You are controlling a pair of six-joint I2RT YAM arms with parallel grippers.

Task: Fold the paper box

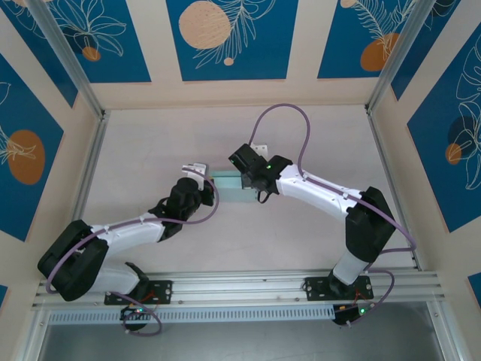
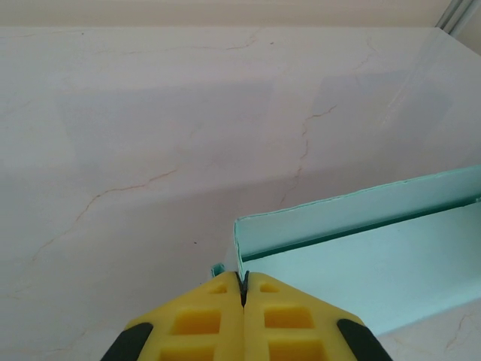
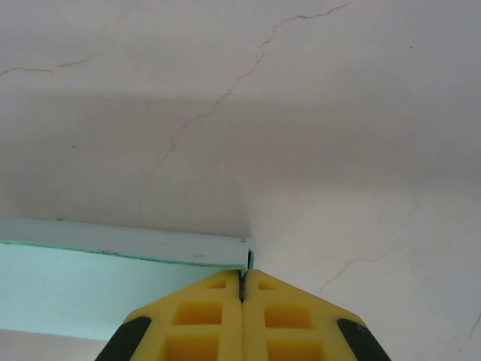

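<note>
Worktop: pale marble-look sheet with thin brown veins and an aluminium rail along the near edge. Walls: cream, with blue leaf-and-orange-disc panels. The pale mint thin-card paper box sits mid-worktop between the arms, partly folded, one long wall up. Left gripper: yellow fingers pinched closed on the box's end edge. Right gripper: same, opposite end. From above, both box ends are partly hidden under the wrists.

Robot lab cell, aluminium rails, blue patterned wall panels, marbled tabletop
</note>
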